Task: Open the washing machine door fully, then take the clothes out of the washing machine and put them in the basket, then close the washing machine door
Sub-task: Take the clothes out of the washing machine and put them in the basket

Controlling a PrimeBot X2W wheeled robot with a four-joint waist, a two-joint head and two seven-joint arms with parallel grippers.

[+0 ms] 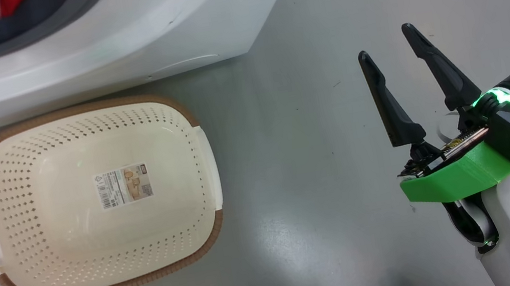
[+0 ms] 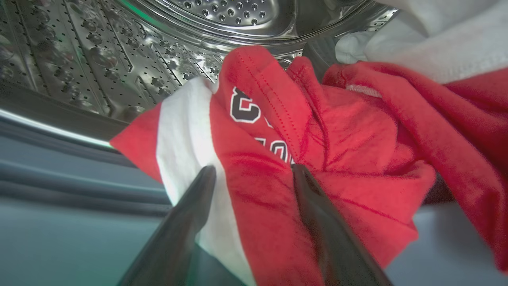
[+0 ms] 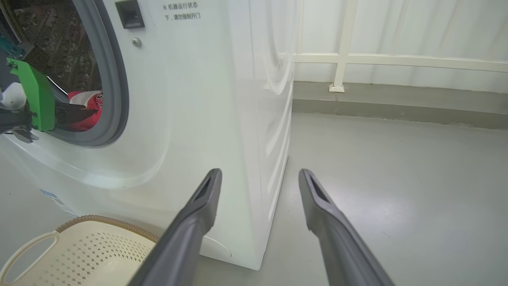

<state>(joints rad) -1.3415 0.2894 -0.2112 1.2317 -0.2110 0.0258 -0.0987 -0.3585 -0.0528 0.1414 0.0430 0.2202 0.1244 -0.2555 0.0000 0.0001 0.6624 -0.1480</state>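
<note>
**A:** How far along is it?

**B:** Starting close in, the basket [image 1: 33,242] sits on the floor [image 1: 288,158] just in front of the washing machine [image 1: 113,37]. It holds only its paper label [image 1: 123,185], so no garment has gone in yet.

**A:** And the right hand?

**B:** The right hand [image 1: 385,41] hangs wide over bare floor, grasping nothing, well to the right of the basket.

**A:** The door?

**B:** The machine's mouth is uncovered and the grey gasket [image 3: 115,99] is exposed. I judge the washing machine door step done. Unloading is only starting, and closing is left.

**A:** Where are the clothes?

**B:** The clothes [image 2: 357,139] are heaped low at the front of the steel drum [image 2: 99,51], red with white panels and some lettering. The left hand [image 2: 252,170] reaches in through the opening. In its wrist view the two fingers are closed on the cloth. A red fold lies between them, and a white stripe lies against the finger on that view's left. I would call it gripped.
</note>
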